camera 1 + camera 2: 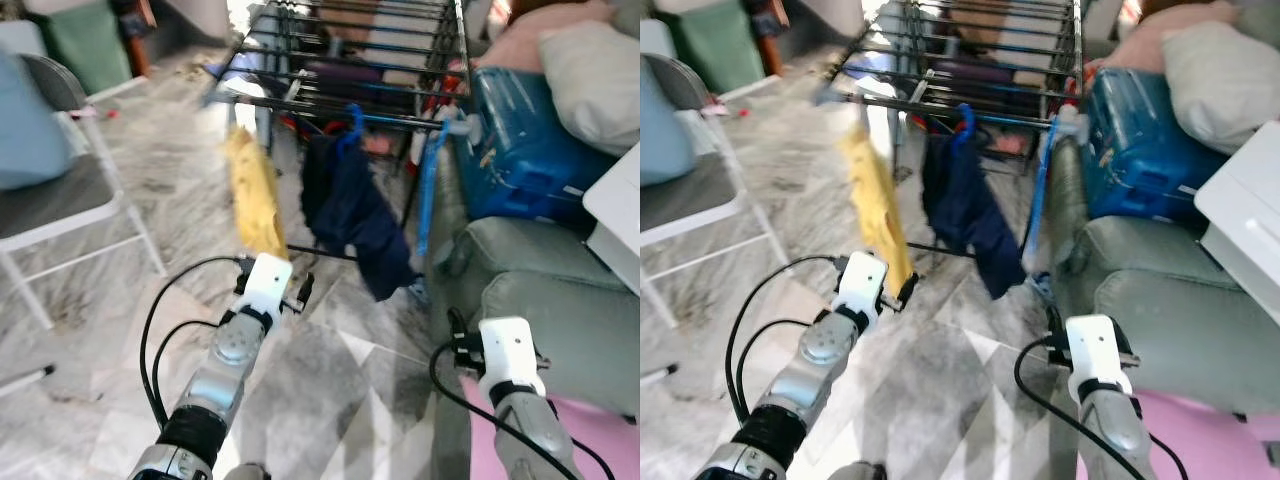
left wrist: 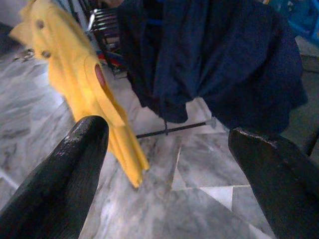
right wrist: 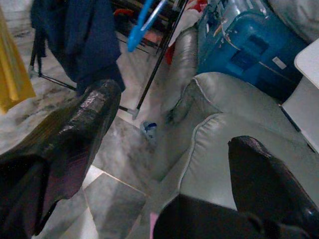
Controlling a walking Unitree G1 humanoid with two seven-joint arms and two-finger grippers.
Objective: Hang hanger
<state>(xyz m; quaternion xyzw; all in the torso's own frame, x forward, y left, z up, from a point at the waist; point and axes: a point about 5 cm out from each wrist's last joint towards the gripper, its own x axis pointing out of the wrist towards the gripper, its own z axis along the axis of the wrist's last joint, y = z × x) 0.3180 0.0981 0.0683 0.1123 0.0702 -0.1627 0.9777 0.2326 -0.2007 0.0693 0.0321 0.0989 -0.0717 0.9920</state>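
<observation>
Here, at the far left, a folding chair [image 1: 60,190] with a grey seat stands on the marble floor [image 1: 330,370]. Next along, a yellow garment [image 1: 255,195] hangs from the front rail of the black drying rack [image 1: 340,60]. Just below it the left gripper [image 2: 167,164] is raised on its silver arm, its two black fingers [image 2: 70,164] spread wide apart with nothing between them; the wrist view looks past them at the yellow cloth and the dark one beside it. To the right of the yellow piece, a navy garment [image 1: 355,215] droops from a blue hanger [image 1: 352,125] hooked on the same front rail. Further right, a blue strip [image 1: 430,190] hangs down at the rack's corner. A blue suitcase [image 1: 525,150] lies on the grey sofa [image 1: 560,300]. The right gripper [image 3: 169,164] hovers low beside the sofa arm, fingers [image 3: 79,134] parted and empty.
</observation>
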